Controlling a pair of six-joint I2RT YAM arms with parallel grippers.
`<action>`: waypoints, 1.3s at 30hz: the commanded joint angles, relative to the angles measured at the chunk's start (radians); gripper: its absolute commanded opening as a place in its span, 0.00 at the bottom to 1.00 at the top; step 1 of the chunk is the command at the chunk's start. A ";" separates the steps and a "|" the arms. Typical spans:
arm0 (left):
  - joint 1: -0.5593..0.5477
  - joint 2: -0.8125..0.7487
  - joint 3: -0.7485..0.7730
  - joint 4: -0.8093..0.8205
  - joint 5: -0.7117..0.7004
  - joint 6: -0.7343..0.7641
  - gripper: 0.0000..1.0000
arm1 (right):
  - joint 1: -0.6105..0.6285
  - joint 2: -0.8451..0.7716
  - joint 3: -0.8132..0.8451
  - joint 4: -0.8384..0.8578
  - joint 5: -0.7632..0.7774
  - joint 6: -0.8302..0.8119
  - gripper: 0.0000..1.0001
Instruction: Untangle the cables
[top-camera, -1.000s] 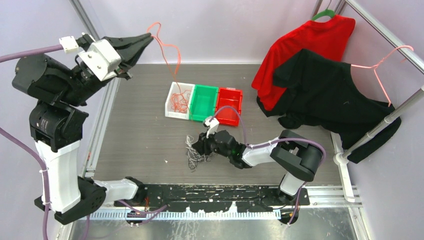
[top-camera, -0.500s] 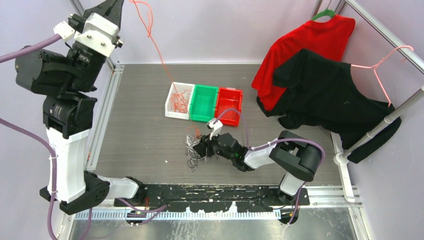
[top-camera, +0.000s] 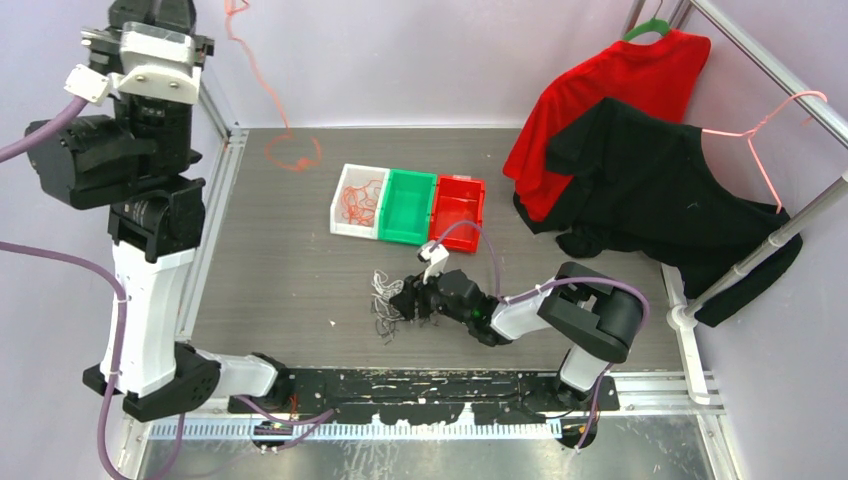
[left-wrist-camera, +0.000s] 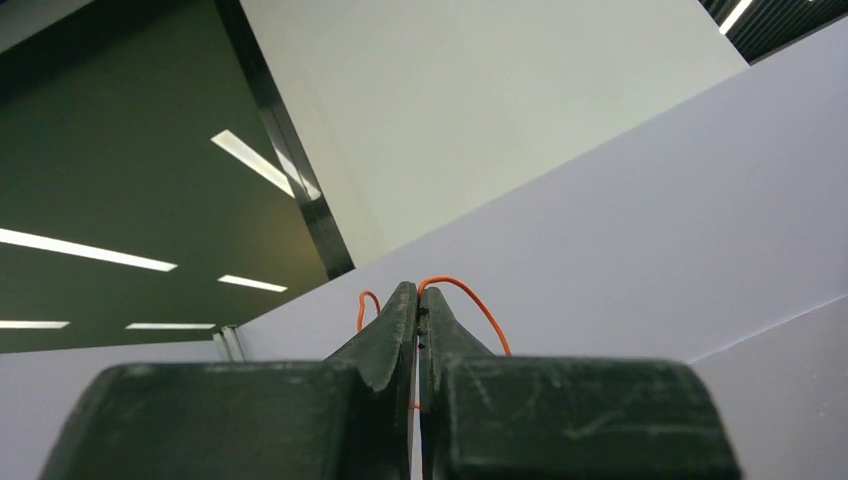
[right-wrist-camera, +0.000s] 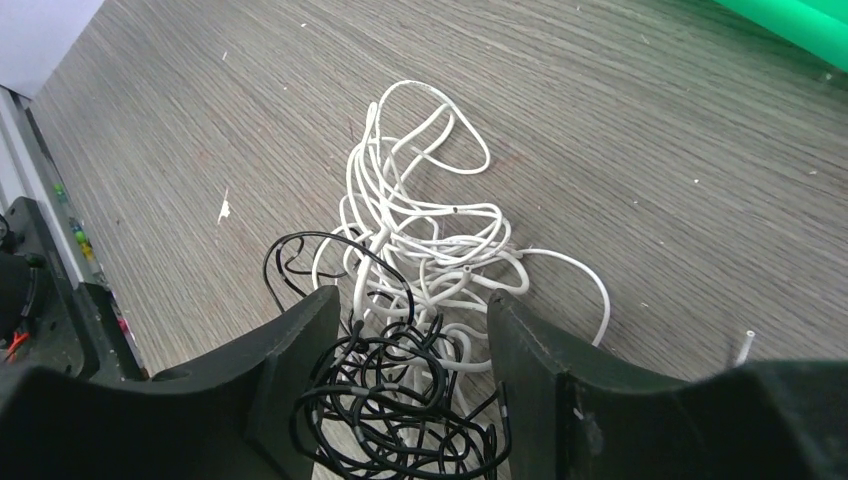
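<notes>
Hanging from the left gripper, raised high at the back-left corner, one orange strand ran down to a loose curl above the table, well apart from the bins. Wrist view: jaws clenched tight on that strand, w/ orange loops poking out either side of the tips. Right gripper lay low at mid-table, on the near side of the green bin. Its fingers stood released & apart, the black strands loose btwn them, the white strands just beyond the tips, all on the tabletop. More orange strands sat in the white bin. Red bin touched the green one's other side.
</notes>
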 joint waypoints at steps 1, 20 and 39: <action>-0.005 -0.012 0.060 0.068 -0.016 -0.010 0.00 | -0.004 -0.032 -0.003 0.037 0.020 -0.006 0.62; -0.005 -0.184 -0.314 -0.106 0.064 -0.084 0.00 | -0.003 -0.336 0.162 -0.270 0.027 -0.091 0.72; -0.005 -0.143 -0.481 -0.237 0.085 -0.140 0.00 | -0.080 -0.220 0.386 -0.336 0.080 -0.103 0.72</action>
